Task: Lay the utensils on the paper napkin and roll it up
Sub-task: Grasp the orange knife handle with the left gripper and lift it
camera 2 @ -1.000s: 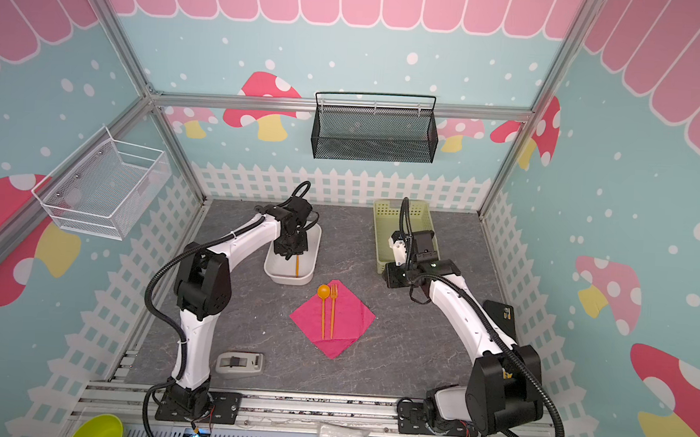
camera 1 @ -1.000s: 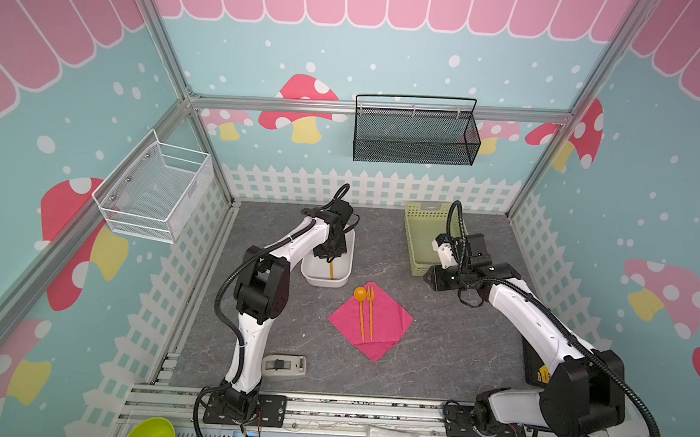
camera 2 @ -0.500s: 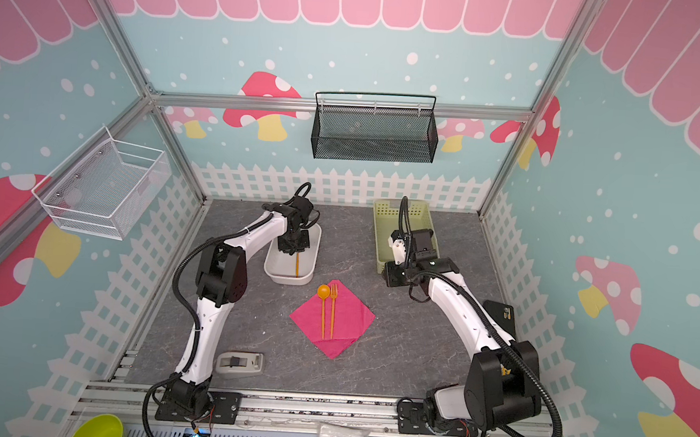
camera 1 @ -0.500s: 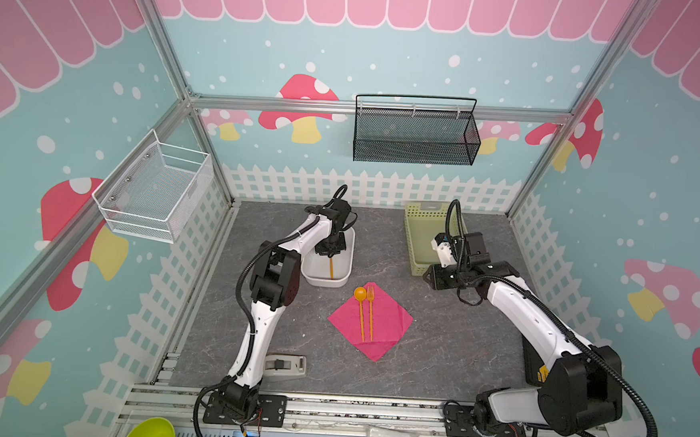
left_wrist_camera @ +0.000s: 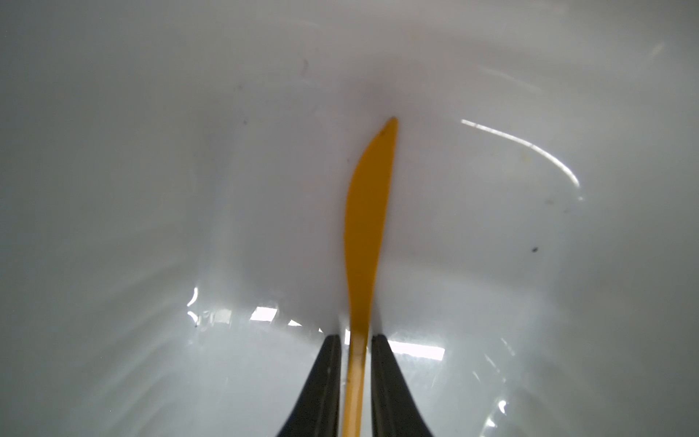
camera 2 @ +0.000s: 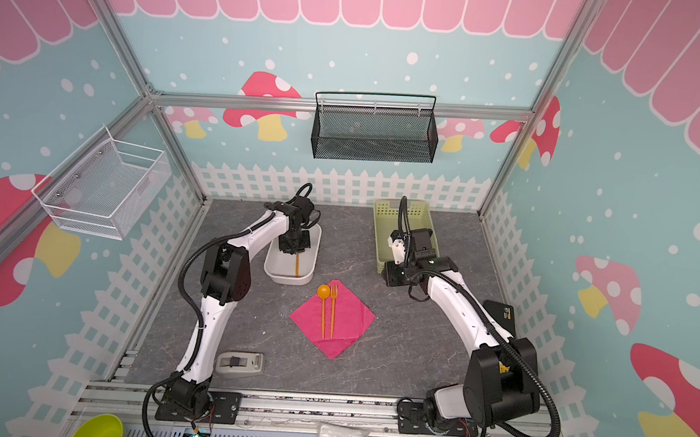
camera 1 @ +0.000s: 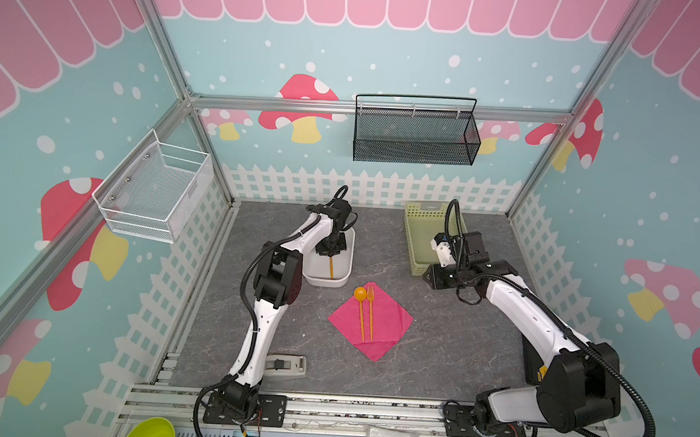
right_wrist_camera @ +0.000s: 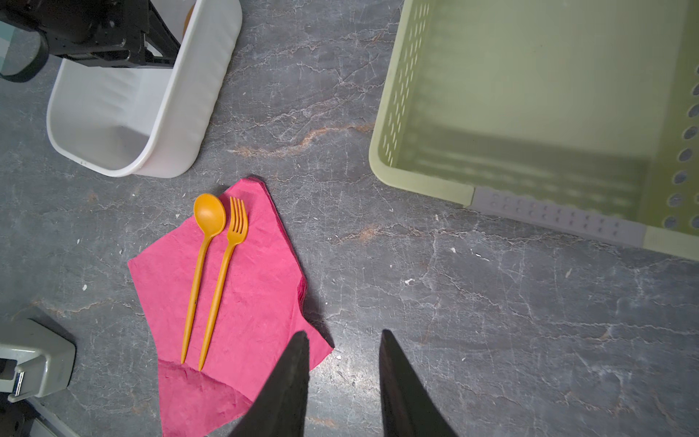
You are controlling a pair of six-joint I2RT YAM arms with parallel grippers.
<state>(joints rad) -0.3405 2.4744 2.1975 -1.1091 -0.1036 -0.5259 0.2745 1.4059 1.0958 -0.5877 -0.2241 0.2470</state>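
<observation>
Utensils: the spoon (camera 1: 360,311) and the fork (camera 1: 370,312) lie side by side on the paper napkin (camera 1: 392,322), heads toward the back wall. A third piece, an orange knife (left_wrist_camera: 365,234), lies in the white bin (camera 1: 327,282).
Paper napkin: flat on the grey table mid-floor, set as a diamond. The corner beyond the handle tips looks folded over in the right wrist view.
Why so laid: handles parallel and close together, probably so one roll can wrap all the pieces.
Left gripper (left_wrist_camera: 356,340): down inside the bin, fingers close on either side of the knife's handle. Thin slivers of white show between finger and handle, so I cannot tell whether they press it yet.
Why there: a hold on the handle end leaves the blade free, which should help in laying it beside the fork.
Right gripper (right_wrist_camera: 344,336): above bare table near the napkin's edge, jaws spread, nothing between them. It seems to be waiting clear of the left arm's path.
Step, as judged: third utensil not yet on the napkin; rolling not begun.
Around: a green slotted basket (camera 1: 411,240) beside the right arm; a small grey desk device (camera 1: 285,365) near the left arm's base; a black mesh basket (camera 1: 415,144) and a white wire basket (camera 1: 154,195) on the walls.
In the way: the bin's wall stands between knife and napkin, so the knife must likely rise over it. The spoon's bowl lies just beside the bin.
</observation>
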